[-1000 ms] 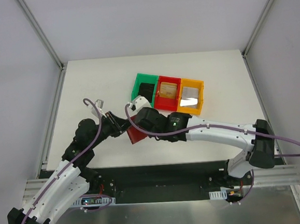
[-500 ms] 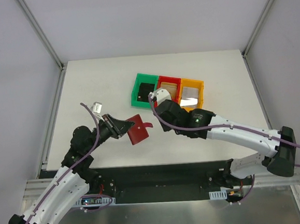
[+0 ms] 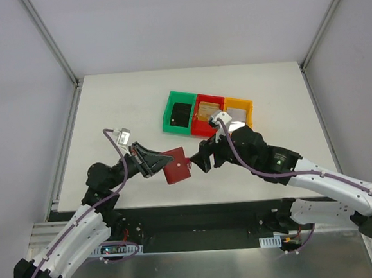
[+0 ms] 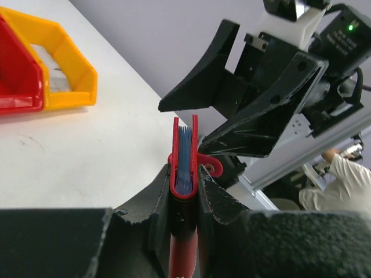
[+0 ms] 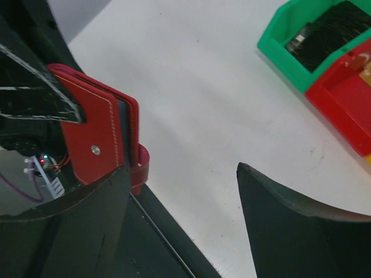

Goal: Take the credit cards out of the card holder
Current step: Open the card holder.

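The card holder (image 3: 176, 167) is clamped in the left gripper (image 3: 154, 161), lifted off the table (image 3: 118, 99). In the left wrist view it stands edge-on between the two fingers, which press on its red covers. The blue-grey pockets (image 4: 184, 156) show in the narrow gap at its free edge, and the little red tab (image 4: 213, 167) curls out on one side.

The right gripper (image 3: 197, 160) sits just past the holder's free edge with its jaws spread wide and nothing between them. In the right wrist view the holder lies beyond the tip of one finger (image 5: 64, 226), toward its outer side. The other finger (image 5: 301, 231) is well apart from it, over bare table. Whether the near finger touches the tab cannot be told.

Beyond the right gripper, further from the arm bases, three bins stand side by side and touching. The green bin (image 3: 168, 111) is nearest the left gripper and holds a black card (image 3: 183, 113). The red bin (image 3: 210, 97) in the middle holds a tan-gold card (image 3: 207, 111). The orange bin (image 3: 239, 100) holds a silvery card (image 3: 237, 114), partly hidden by the right wrist.
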